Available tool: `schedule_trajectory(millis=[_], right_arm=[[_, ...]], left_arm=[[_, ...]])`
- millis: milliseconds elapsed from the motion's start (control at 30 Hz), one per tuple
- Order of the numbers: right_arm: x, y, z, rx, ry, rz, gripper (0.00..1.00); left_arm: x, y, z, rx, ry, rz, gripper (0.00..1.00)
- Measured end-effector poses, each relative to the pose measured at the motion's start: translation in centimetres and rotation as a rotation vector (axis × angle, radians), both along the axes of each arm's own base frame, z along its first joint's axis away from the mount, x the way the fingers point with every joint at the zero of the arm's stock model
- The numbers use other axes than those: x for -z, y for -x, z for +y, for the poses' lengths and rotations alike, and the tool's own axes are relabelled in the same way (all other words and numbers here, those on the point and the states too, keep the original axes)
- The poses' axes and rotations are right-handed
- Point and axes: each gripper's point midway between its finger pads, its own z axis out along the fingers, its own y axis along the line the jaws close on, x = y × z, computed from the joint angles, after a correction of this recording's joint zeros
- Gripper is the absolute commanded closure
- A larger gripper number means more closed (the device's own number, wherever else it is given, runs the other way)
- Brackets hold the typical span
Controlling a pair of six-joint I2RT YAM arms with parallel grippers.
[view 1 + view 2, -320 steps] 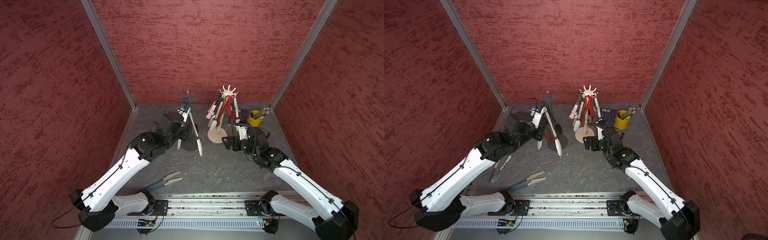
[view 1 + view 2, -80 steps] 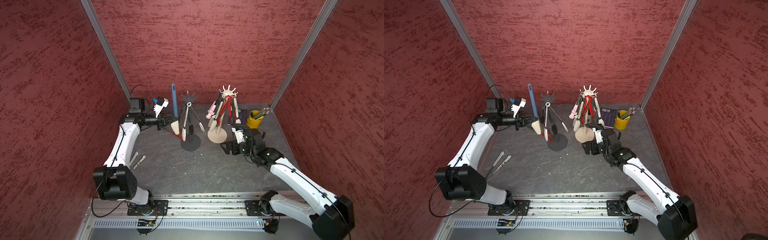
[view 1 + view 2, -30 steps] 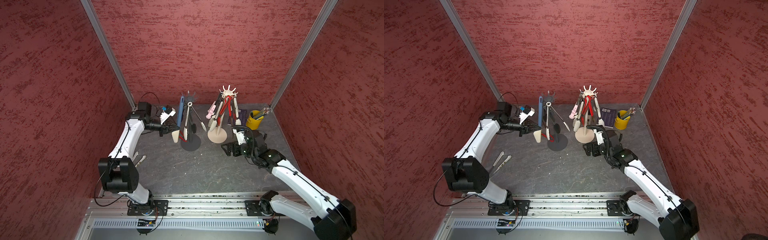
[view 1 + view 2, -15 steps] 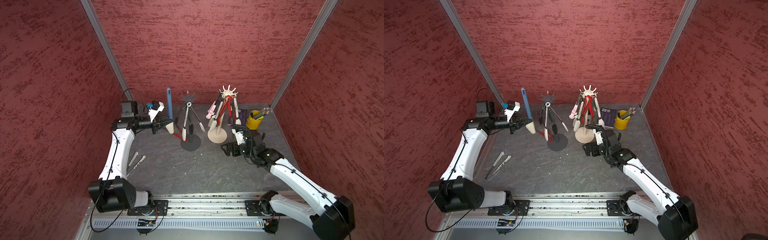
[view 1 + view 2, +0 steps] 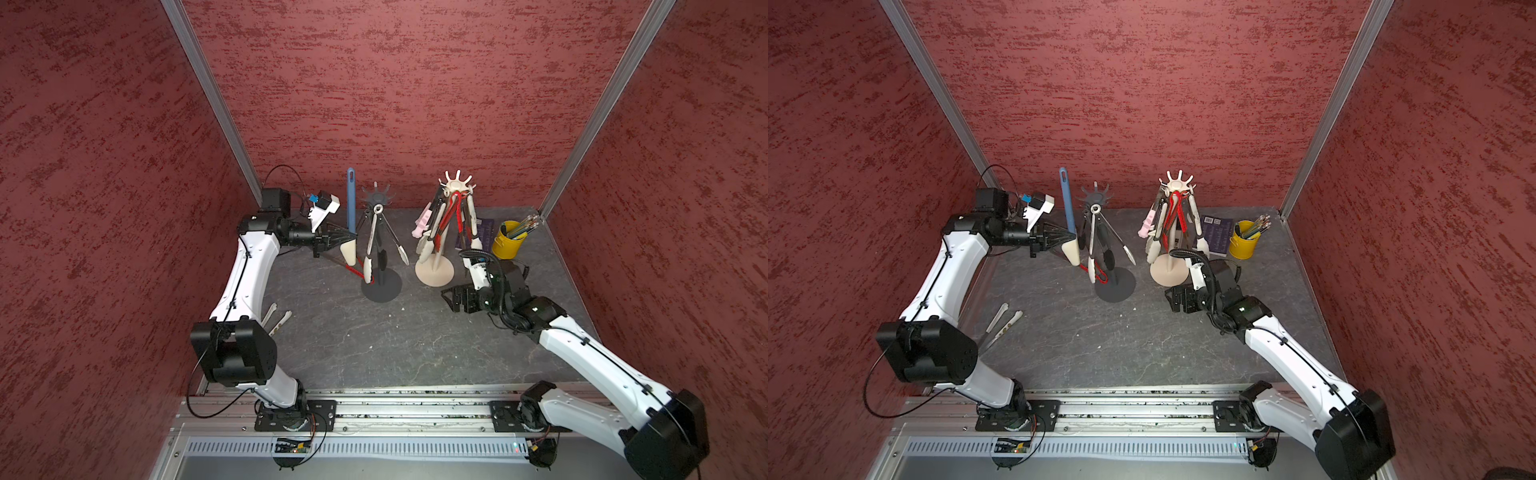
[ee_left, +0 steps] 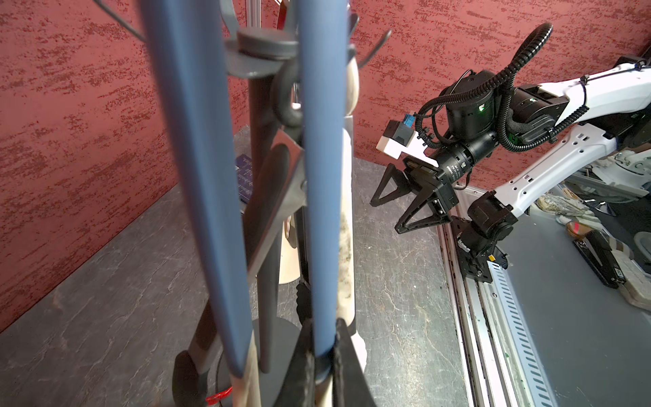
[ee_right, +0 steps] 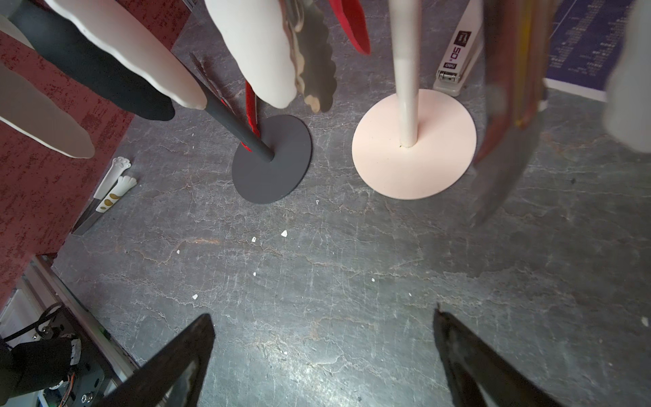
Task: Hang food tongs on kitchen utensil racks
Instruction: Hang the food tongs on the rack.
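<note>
Stapler (image 7: 454,49) beside cream rack (image 7: 414,165); right wrist view

Yellow pencil cup (image 5: 508,248), purple booklet (image 5: 1219,233), white stapler (image 7: 458,60)

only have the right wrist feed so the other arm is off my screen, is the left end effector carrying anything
Observer: Yes. The left end effector is shut on a pair of blue-handled tongs with cream-white tips, held upright with the handle end up.
Operator: how close to the dark rack
Observer: Right beside the dark grey pole rack with a round base, but not on a hook yet.
Operator: anything on its hooks
Observer: A steel pair with white tips hangs by its end ring from the crown.
</note>
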Motion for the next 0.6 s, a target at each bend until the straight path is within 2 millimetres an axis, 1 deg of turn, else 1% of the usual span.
schedule_trajectory(millis=[200,600], right_arm=[[-0.33,0.08,-0.03,-0.001,-0.005,-0.009,0.01],[-0.86,0.2,-0.08,-0.001,-0.013,-0.024,0.01]], left_arm=[[0.34,-0.39,-0.78,0.023,0.0,0.027,1.0],[0.49,-0.92,-0.79,0.024,0.007,0.047,1.0]])
